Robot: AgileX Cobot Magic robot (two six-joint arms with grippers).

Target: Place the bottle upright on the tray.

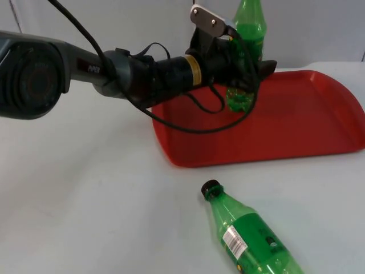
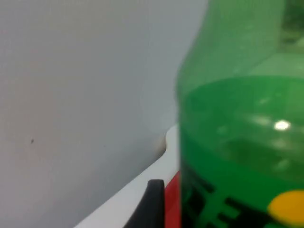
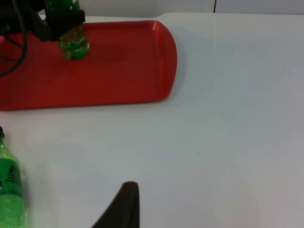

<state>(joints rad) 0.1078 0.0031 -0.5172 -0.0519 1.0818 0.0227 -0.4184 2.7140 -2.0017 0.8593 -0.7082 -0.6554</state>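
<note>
A green bottle (image 1: 251,23) stands upright near the back edge of the red tray (image 1: 296,128), its base resting on the tray floor. My left gripper (image 1: 252,67) reaches in from the left and has its open jaws around this bottle at its labelled middle. In the left wrist view the bottle (image 2: 237,142) looms close beside a black fingertip (image 2: 152,199). From the right wrist view I see the same bottle (image 3: 73,45) and the tray (image 3: 114,76). One black fingertip (image 3: 124,204) of the right gripper hovers above the bare table, in front of the tray.
A second green bottle (image 1: 251,237) with a black cap lies on its side on the white table in front of the tray; it is also in the right wrist view (image 3: 9,190). The grey partition wall rises just behind the tray.
</note>
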